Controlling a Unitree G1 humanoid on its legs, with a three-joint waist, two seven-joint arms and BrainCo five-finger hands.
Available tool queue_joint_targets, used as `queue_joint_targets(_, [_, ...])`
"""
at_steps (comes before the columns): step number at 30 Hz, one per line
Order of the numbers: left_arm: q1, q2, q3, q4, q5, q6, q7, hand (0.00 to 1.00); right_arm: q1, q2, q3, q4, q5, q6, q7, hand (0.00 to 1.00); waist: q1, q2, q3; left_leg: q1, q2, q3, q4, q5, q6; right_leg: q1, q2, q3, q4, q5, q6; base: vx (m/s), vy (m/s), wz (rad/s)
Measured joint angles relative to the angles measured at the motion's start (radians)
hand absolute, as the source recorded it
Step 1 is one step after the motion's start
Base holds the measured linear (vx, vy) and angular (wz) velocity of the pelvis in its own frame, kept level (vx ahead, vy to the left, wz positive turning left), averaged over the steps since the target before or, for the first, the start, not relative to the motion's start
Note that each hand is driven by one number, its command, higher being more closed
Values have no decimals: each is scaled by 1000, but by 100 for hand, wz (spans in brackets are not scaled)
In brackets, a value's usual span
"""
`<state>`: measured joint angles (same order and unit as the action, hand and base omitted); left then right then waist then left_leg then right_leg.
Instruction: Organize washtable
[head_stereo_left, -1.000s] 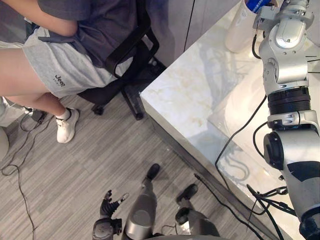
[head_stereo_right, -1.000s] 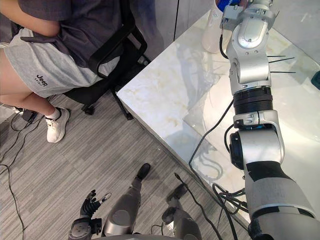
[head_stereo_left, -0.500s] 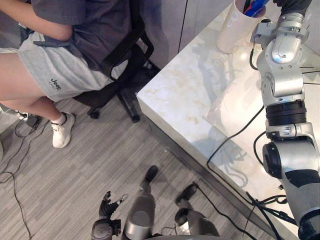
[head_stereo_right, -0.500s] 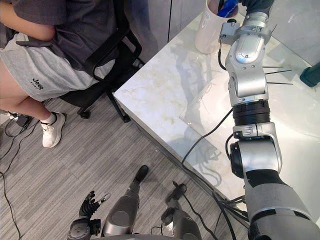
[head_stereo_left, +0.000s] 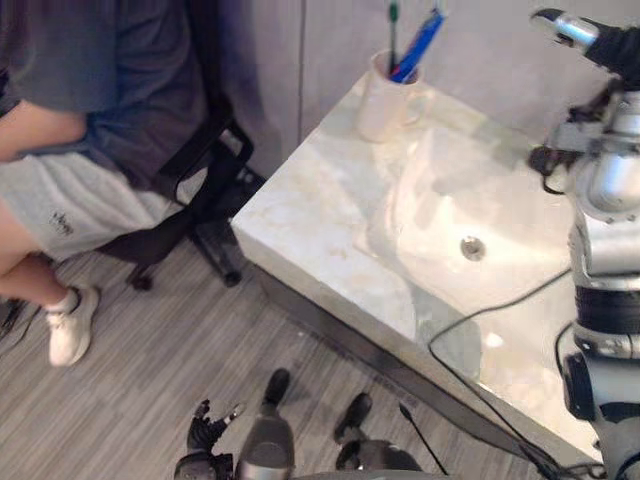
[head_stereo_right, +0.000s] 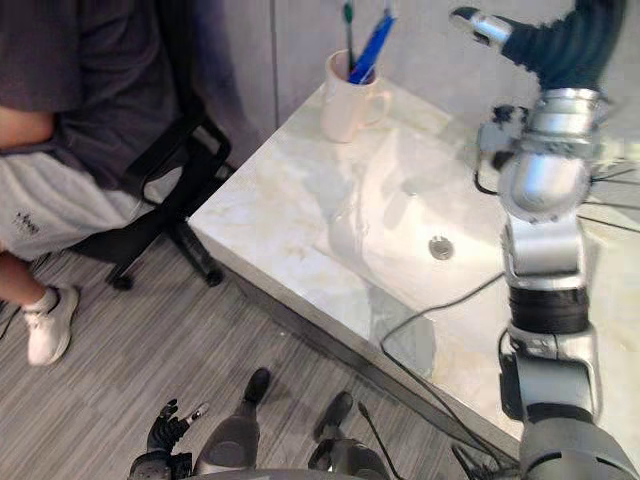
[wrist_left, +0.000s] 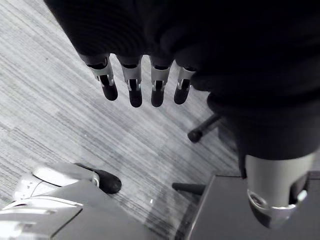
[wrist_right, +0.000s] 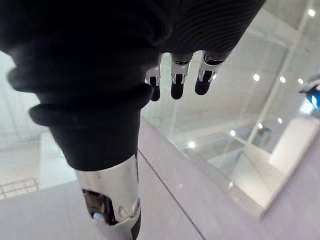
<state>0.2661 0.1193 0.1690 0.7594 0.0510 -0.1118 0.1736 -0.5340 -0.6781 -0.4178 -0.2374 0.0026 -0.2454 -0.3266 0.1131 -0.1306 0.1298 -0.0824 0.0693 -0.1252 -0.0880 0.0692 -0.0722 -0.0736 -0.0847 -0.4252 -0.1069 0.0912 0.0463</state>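
White mug (head_stereo_right: 345, 103) with toothbrushes (head_stereo_right: 372, 45) stands at the tabletop's (head_stereo_right: 270, 220) far left corner. Right hand (head_stereo_right: 540, 42) released, raised over the far edge; left hand (wrist_left: 135, 86) released, above the floor (head_stereo_left: 150, 380).

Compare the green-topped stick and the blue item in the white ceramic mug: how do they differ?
The green-topped stick is thin; the blue item is clearly wider. The green-topped stick stands nearly upright; the blue item leans towards the robot's right. Both stand in the white ceramic mug and rise above its rim.
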Motion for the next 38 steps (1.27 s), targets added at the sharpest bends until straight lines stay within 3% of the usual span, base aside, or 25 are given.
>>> queue_joint_targets(1, [0,-2,1,1,0,0,0,0,60,0,-123,-15,24,-19,-3,0,-20,4,-14,15,0,16,0,-7,1,3,0,16,0,0,0,39,28,-34])
queue_joint_targets(3, [1,-3,1,1,0,0,0,0,99,1,-214,-20,36,-29,-7,0,-30,9,-26,23,0,30,0,-12,2,3,0,28,0,-1,0,29,18,-30])
queue_joint_targets(6, [1,-23,28,1,0,0,0,0,228,18,-426,-8,104,-61,-46,0,-74,30,-52,51,0,62,1,-25,7,12,-1,57,0,1,2,51,12,-31])
queue_joint_targets(10, [3,-35,41,1,-1,1,0,0,401,143,-599,101,184,-70,-83,0,-117,51,-84,69,-1,79,18,-49,9,23,0,80,0,-5,3,52,0,-19])
queue_joint_targets(12, [4,-41,41,2,-1,10,0,0,497,225,-655,177,186,-48,-105,0,-132,59,-92,77,0,80,27,-60,8,36,0,79,0,-13,3,48,-4,-2])
queue_joint_targets(16, [18,-76,62,7,-3,21,0,0,648,406,-732,322,191,42,-160,0,-154,86,-125,84,1,81,38,-82,9,50,-1,72,0,-25,3,52,0,1])
queue_joint_targets(20, [15,-113,65,7,-23,28,0,0,717,566,-681,469,266,103,-166,0,-153,103,-130,96,3,106,74,-109,11,73,-2,72,1,-29,3,39,7,-10])
queue_joint_targets(26, [8,-145,55,8,-40,43,-1,0,765,714,-458,641,303,144,-28,0,-139,109,-130,95,9,135,95,-145,16,92,-2,63,1,-32,5,8,5,-8])
queue_joint_targets(31, [-13,-136,0,40,-40,48,-1,0,764,749,-257,922,298,184,101,0,-125,127,-120,117,12,141,85,-143,13,107,-3,57,5,-33,18,64,8,-4])
queue_joint_targets(38, [-45,-114,-18,76,-36,46,-1,0,758,740,-162,1099,196,189,197,0,-126,131,-84,152,10,123,65,-143,11,136,-3,40,5,-40,26,80,15,7])
